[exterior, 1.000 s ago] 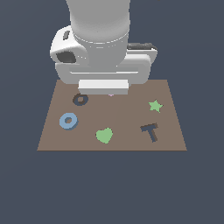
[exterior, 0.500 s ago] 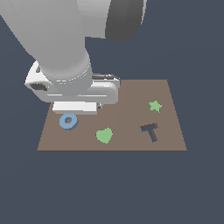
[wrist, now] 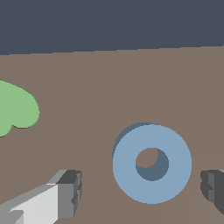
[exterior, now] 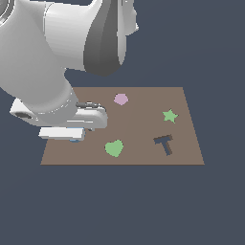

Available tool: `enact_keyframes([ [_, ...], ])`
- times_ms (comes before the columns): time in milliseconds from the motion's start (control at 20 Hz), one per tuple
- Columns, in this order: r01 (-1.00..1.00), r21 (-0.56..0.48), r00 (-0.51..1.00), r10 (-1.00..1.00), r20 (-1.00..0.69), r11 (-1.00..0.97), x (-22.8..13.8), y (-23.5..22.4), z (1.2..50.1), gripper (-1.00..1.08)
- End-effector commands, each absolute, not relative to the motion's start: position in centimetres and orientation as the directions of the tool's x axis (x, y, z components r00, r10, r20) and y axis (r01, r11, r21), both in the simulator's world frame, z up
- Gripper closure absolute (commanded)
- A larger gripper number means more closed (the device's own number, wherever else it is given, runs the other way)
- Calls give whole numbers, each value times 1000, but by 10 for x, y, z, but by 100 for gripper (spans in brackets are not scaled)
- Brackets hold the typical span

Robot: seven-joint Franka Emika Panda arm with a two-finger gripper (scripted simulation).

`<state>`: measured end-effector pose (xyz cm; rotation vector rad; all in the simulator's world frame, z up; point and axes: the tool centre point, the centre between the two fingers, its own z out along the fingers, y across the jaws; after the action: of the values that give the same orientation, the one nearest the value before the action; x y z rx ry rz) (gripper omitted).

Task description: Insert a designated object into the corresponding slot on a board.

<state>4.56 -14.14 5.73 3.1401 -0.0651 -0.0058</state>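
The light-blue ring [wrist: 127, 164] lies flat on the brown board [wrist: 109, 78]. My gripper [wrist: 141, 188] is open, with one finger [wrist: 70, 192] on each side of the ring and clear of it. In the exterior view the gripper [exterior: 67, 136] hangs low over the board's [exterior: 143, 124] front corner at that view's left. It covers the ring except for a blue sliver [exterior: 74, 140]. The dark ring-shaped slot is hidden behind the arm.
A green heart [exterior: 114, 148] lies near the ring and also shows in the wrist view [wrist: 15, 109]. A dark T-shaped slot [exterior: 164, 143], a green star [exterior: 169, 116] and a pink piece [exterior: 121, 99] lie elsewhere on the board.
The hand has moved from the board's back middle to the front corner at the exterior view's left. It has come down over the blue ring and now covers it and the slot.
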Motion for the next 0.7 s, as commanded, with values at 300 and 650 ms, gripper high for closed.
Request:
enact_keyframes([
  [300, -45, 0, 999, -45, -1, -999, 50, -152, 50, -92],
  [650, -44, 0, 999, -44, 0, -999, 52, -152, 33, -92],
])
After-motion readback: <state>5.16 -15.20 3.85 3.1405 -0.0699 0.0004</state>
